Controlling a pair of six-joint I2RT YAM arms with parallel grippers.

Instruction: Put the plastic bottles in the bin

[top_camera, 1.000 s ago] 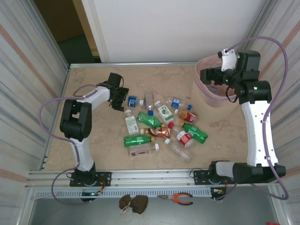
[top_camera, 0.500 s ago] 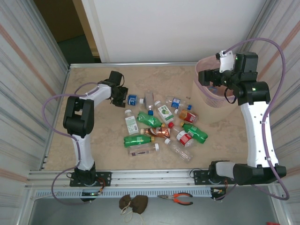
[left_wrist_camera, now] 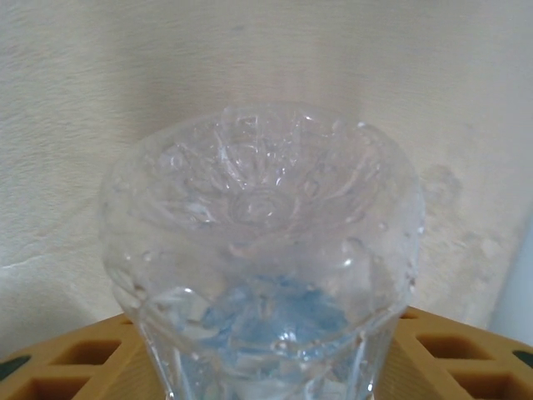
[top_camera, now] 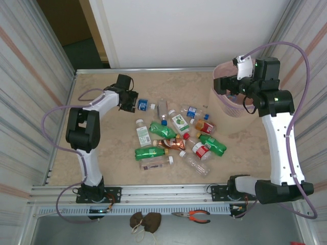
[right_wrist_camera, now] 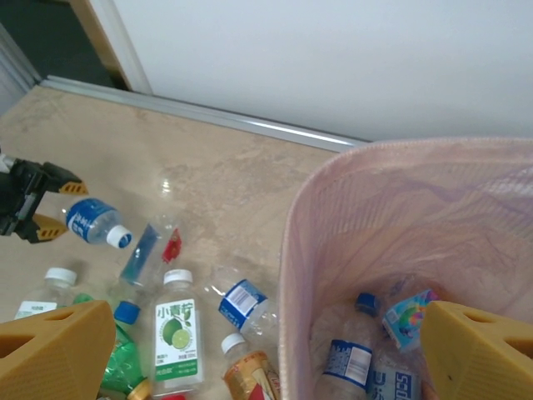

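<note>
**Left arm has taken a bottle; most of the pile still waits**

Since a second ago, the left gripper (top_camera: 133, 103) has drawn a little toward the far side of the bench (top_camera: 117, 150), and the blue-labelled bottle (top_camera: 144, 105) has gone with it. The right arm's wrist has swung slightly leftward above the bin (top_camera: 227, 108).

On the left, the left gripper is clenched on the base end of the blue-labelled bottle. The right wrist view shows orange fingers on either side of the bottle, its white cap pointing toward the pile. The left wrist view shows the clear, dimpled base pressed close between the fingers. Whether the bottle is off the bench I cannot tell.

In the middle, the other plastic bottles (top_camera: 162, 130) lie loose on the bench, on their sides and touching or overlapping one another. They are green, amber and clear, with red, blue and white labels. About a dozen remain between the two arms.

On the right, the bin stands at the far right corner, well apart from the held bottle. The right gripper (top_camera: 228, 86) hangs over its mouth, spread wide and holding nothing. Its wrist view looks down into the pink bag (right_wrist_camera: 400, 217), where a few blue-labelled bottles lie at the bottom.

By my reading the task is early. A few bottles are binned, one is in hand, and most are still to carry across.
</note>
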